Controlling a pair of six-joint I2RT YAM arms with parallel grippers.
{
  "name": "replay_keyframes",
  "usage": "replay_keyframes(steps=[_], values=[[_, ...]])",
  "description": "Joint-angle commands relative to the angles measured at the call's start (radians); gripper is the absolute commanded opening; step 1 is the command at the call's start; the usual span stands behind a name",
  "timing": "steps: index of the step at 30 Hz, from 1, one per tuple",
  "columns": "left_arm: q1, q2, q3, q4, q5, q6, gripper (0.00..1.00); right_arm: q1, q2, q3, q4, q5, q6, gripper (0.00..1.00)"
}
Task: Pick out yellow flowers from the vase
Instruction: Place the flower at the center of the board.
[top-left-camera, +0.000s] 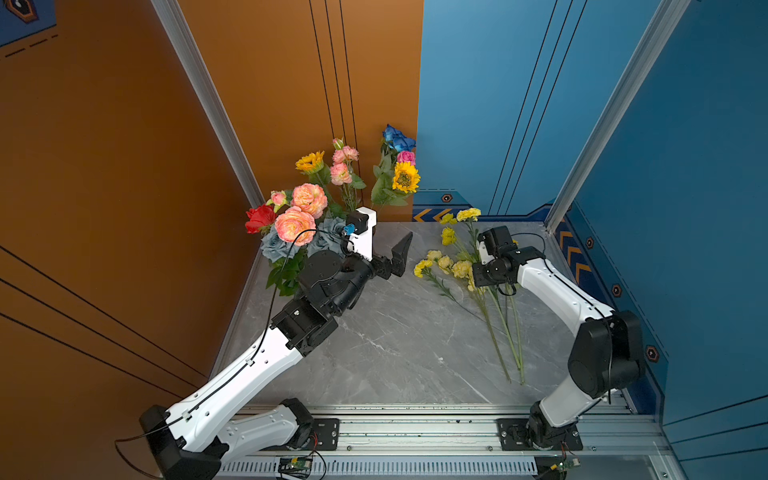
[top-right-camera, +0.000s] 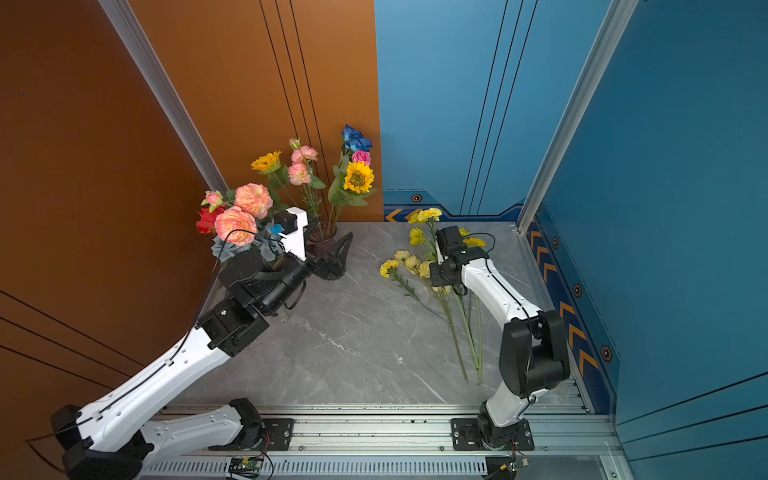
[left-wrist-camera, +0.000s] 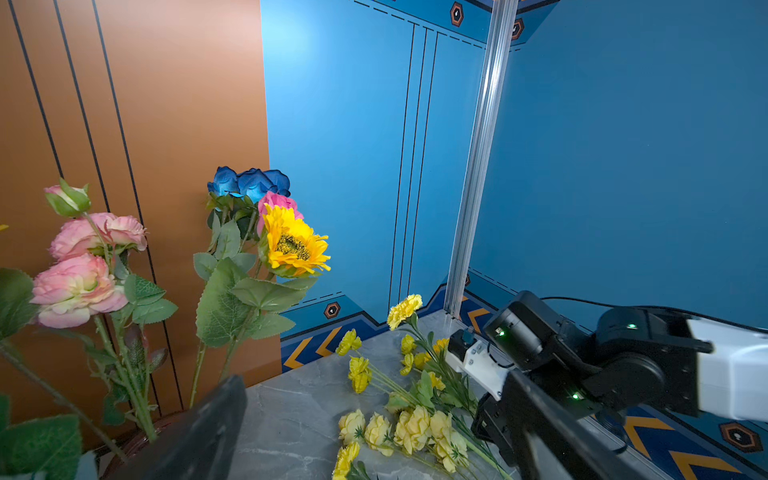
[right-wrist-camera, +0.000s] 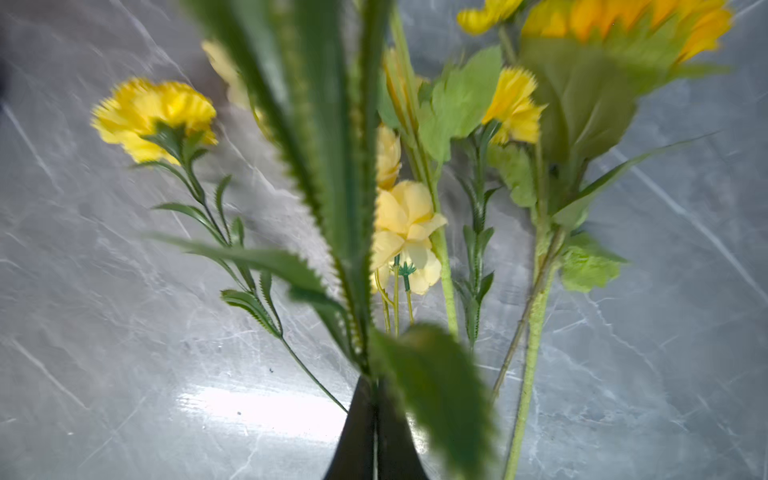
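Left pincer (top-left-camera: 397, 255) gaping beside the vase (top-right-camera: 322, 243); right pincer (right-wrist-camera: 374, 399) clenched on a leafy green stem (right-wrist-camera: 357, 291) above yellow flowers (top-left-camera: 446, 264) strewn on bench (top-left-camera: 395, 353).

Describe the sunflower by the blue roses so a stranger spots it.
Find where the orange wall meets the blue wall. There, under the blue roses, is the sunflower: yellow petals around a dark centre, unlike its blue and pink neighbours.
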Motion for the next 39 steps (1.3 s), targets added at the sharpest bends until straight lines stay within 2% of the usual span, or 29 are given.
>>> replay_keyframes(steps=[1,6,15,17,19,21,24,27,33,36,39], values=[[-0.011,-0.008,-0.019,-0.011,0.002,0.019,0.98,0.001,0.086,0.002,-0.033,0.05,0.01,0.0],[-0.012,-0.006,-0.032,-0.015,0.004,0.026,0.98,0.0,0.197,0.023,-0.028,0.102,-0.011,0.0],[-0.012,0.016,-0.036,-0.015,0.011,0.03,0.98,0.003,0.222,0.005,-0.01,0.125,-0.019,0.01],[-0.012,0.016,-0.039,-0.014,0.01,0.03,0.98,0.005,0.208,-0.001,-0.004,0.122,-0.021,0.1],[-0.013,0.014,-0.04,-0.014,0.007,0.031,0.98,0.011,0.187,-0.002,0.0,0.118,-0.022,0.13],[-0.013,0.015,-0.039,-0.018,0.002,0.031,0.98,0.014,0.164,-0.001,0.001,0.108,-0.018,0.24],[-0.013,0.016,-0.035,-0.028,0.0,0.031,0.98,0.017,0.128,0.002,0.0,0.093,-0.012,0.29],[-0.014,0.015,-0.028,-0.039,-0.011,0.038,0.98,0.02,0.084,0.009,0.0,0.072,0.0,0.43],[-0.016,-0.006,-0.014,-0.064,-0.056,0.053,0.98,0.035,-0.003,0.031,-0.002,0.036,0.018,0.59],[-0.016,-0.011,0.023,-0.089,-0.105,0.035,0.98,0.042,-0.043,0.038,-0.001,0.025,0.033,0.66],[-0.017,0.005,0.094,-0.127,-0.102,0.023,0.98,0.053,-0.08,0.047,0.001,0.002,0.046,0.74]])
